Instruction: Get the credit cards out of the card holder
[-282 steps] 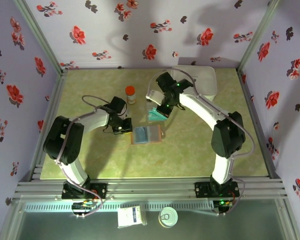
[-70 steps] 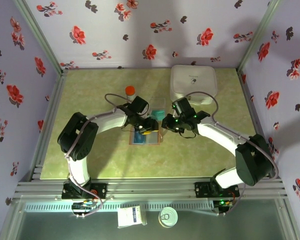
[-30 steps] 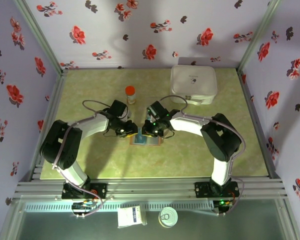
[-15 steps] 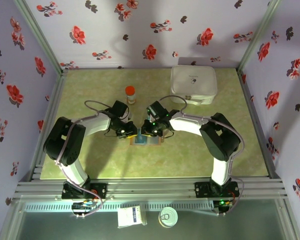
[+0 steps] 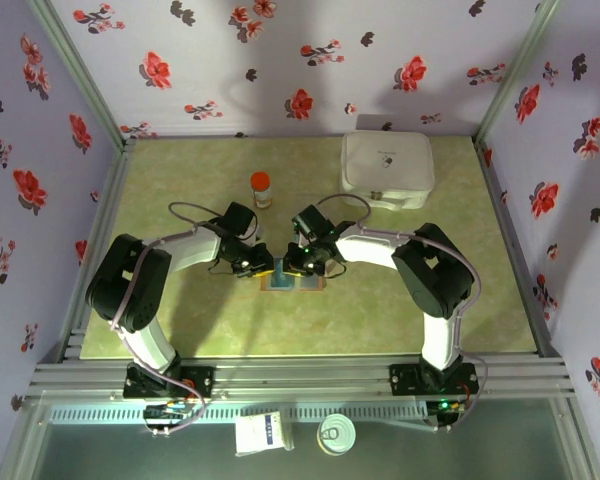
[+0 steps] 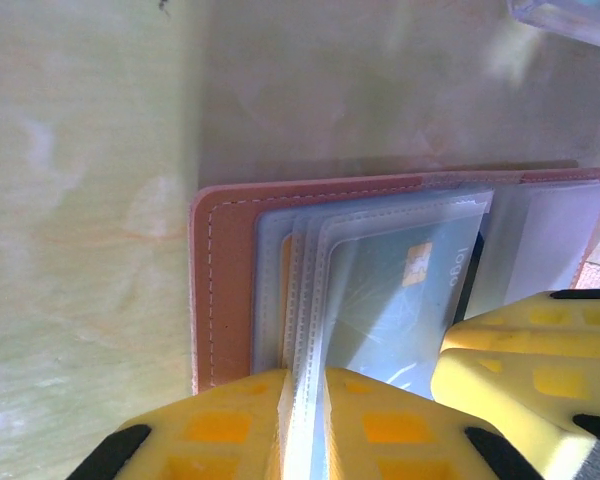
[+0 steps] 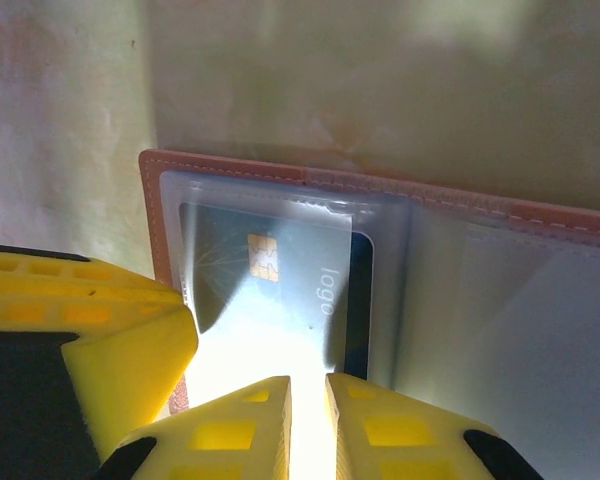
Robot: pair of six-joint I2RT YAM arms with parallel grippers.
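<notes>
Card holder (image 5: 293, 281) is lying open and flat on the surface (image 5: 400, 300), brown cover down, right under both tools. Left tool (image 6: 303, 400) is pinching shut on one of its clear pockets at the near edge – the pocket is standing up between the yellow fingers (image 6: 210, 435). Right tool (image 7: 308, 400) is clamping from the other side, fingers nearly touching on the edge of the pocket that is holding a teal credit card (image 7: 270, 270) with a chip – glare is hiding whether it is gripping the card itself. White case (image 5: 385, 170) and orange-capped bottle (image 5: 261, 188) are sitting well behind.
</notes>
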